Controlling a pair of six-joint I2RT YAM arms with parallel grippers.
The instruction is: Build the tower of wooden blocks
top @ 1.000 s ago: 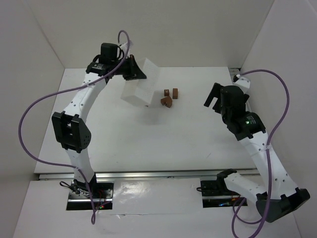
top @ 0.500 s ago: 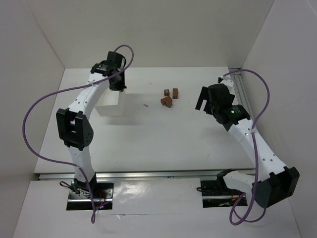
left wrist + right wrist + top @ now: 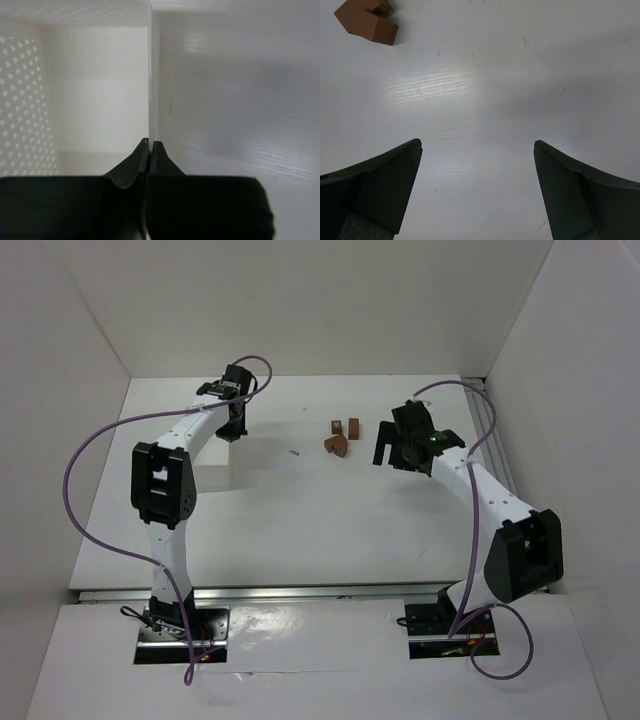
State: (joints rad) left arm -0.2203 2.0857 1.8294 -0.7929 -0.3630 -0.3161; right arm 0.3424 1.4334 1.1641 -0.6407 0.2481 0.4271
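Apart from a small light mark on one wood block, no text, label, brand, number or sign can be read in any view, not on the other wood blocks (image 3: 342, 436), the white tray (image 3: 30, 100) or the surface (image 3: 300, 520).

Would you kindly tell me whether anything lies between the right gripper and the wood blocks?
Nothing visible does; only white table lies between the right gripper, fingers open, and the wood blocks.

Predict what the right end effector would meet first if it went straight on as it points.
Probably bare table; the wood blocks lie left of the open right end effector's line, though depth is unclear.
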